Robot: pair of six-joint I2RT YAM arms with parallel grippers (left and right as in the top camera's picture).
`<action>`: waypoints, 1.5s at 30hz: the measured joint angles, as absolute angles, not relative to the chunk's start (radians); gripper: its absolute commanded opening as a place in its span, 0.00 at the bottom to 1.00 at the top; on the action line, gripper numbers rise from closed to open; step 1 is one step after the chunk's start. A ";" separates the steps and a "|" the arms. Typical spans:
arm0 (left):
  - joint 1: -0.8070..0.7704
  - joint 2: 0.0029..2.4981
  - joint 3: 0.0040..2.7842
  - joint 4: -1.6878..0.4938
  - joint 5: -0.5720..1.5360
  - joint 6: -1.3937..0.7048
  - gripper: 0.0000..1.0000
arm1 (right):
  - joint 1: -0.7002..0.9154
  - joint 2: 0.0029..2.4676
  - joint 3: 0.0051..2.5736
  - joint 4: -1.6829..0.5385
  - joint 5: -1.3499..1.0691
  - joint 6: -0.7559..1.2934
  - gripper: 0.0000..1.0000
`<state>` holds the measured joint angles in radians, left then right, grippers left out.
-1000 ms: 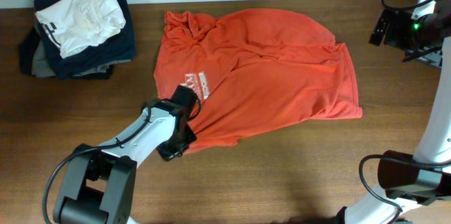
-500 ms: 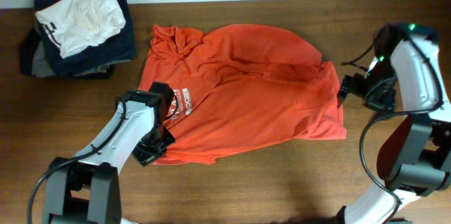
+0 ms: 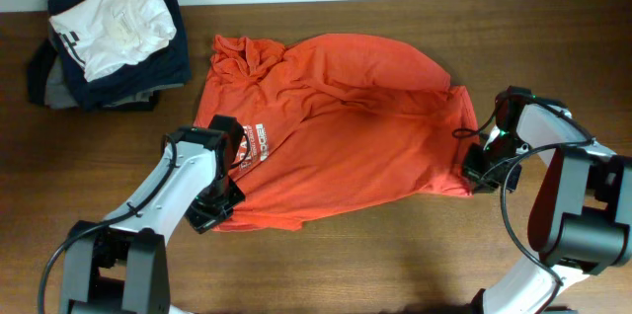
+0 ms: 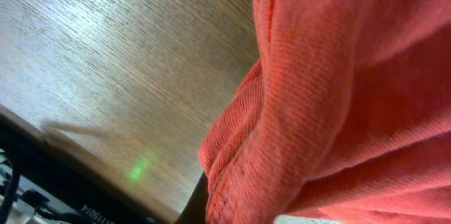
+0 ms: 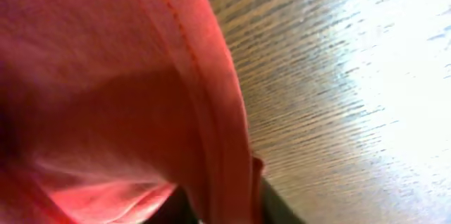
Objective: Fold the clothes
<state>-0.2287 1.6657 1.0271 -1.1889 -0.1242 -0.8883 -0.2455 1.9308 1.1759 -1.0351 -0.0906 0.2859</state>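
Observation:
The clothes, a red-orange t-shirt (image 3: 346,146) with white chest lettering (image 3: 259,141), lie spread and wrinkled across the middle of the table. My left gripper (image 3: 225,196) is shut on the shirt's lower-left edge. In the left wrist view, the bunched hem (image 4: 243,175) runs down into the left gripper (image 4: 225,213). My right gripper (image 3: 474,171) sits at the shirt's lower-right corner. In the right wrist view, the stitched hem (image 5: 211,118) drops between the dark fingers (image 5: 278,206) of the right gripper (image 5: 229,206), which is shut on it.
A pile of folded garments (image 3: 109,38), white on top of navy and grey, sits at the back left corner. Bare wooden table (image 3: 395,255) shows in front of the shirt and on both sides. The table's far edge runs along the top.
The left gripper dragged the shirt to the left, then held still. The right arm came in from the far right, dropped to the shirt's right corner and shut on the hem.

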 measured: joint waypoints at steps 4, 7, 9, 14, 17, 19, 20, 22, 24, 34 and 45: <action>-0.229 1.662 1.153 -1.371 -0.120 -0.850 0.26 | -0.245 1.931 1.230 -1.117 -0.064 0.288 0.04; -0.229 1.660 1.236 -1.402 -0.121 -0.758 0.25 | -0.245 1.935 1.365 -1.204 -0.051 0.288 0.04; -0.229 1.660 1.238 -1.404 -0.121 -0.728 0.20 | -0.245 1.935 1.448 -1.243 -0.041 0.288 0.04; -0.234 1.660 1.221 -1.430 -0.008 -0.680 0.58 | -0.245 1.935 1.457 -1.257 -0.037 0.288 0.04; -0.271 1.660 1.072 -1.430 0.049 -0.673 0.65 | -0.245 1.935 1.457 -1.257 -0.022 0.288 0.04; -0.224 1.655 1.002 -1.373 0.045 -0.677 0.94 | -0.245 1.935 1.457 -1.256 -0.015 0.287 0.04; -0.203 1.631 0.964 -1.343 0.030 -0.685 0.99 | -0.245 1.935 1.457 -1.258 0.002 0.285 0.04; -0.199 1.503 0.873 -1.237 0.010 -0.698 0.99 | -0.245 1.935 1.458 -1.260 0.022 0.285 0.04; -0.199 1.411 0.805 -1.150 0.003 -0.700 0.99 | -0.245 1.935 1.459 -1.254 0.030 0.284 0.04; -0.199 1.410 0.659 -0.947 -0.003 -0.818 0.82 | -0.245 1.935 1.459 -1.259 0.034 0.284 0.04; -0.197 1.405 0.603 -0.882 0.037 -0.949 0.01 | -0.245 1.935 1.459 -1.271 0.034 0.284 0.04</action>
